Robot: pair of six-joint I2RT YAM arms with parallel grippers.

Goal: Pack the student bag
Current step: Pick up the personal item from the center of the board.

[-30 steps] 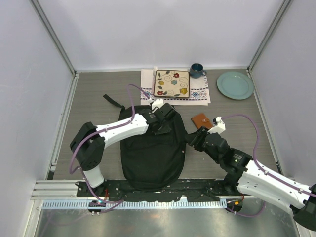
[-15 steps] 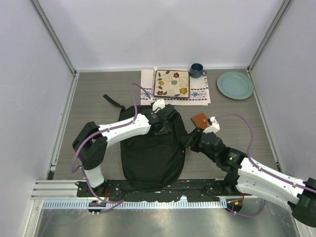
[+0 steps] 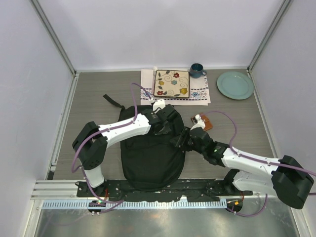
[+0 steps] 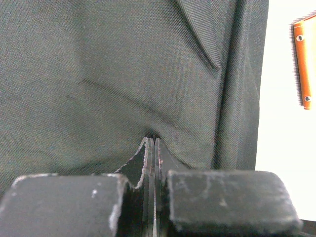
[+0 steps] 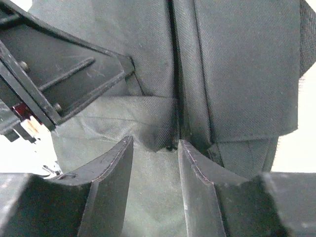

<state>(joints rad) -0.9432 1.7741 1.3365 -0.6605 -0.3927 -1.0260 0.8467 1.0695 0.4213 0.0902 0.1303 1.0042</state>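
Grey tabletop (image 3: 94,103): left gripper (image 4: 152,145) clamped tight on fabric of the student bag (image 3: 148,158), likely tensioning it; right gripper (image 5: 155,145), jaws half apart, straddled a fold, ungripped.

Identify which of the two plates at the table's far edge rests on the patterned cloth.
The square floral plate: it sits on the cloth, while the round teal plate lies apart on the bare tabletop.

The grey wood-grain table (image 3: 94,123) bears the student bag (image 3: 150,158) under the left gripper (image 4: 152,148) and right gripper (image 5: 155,143), an orange-brown wallet (image 3: 208,124) just beyond the right one, a patterned white cloth (image 3: 197,94) beyond the left one, and a pale green plate (image 3: 235,85) farther right.
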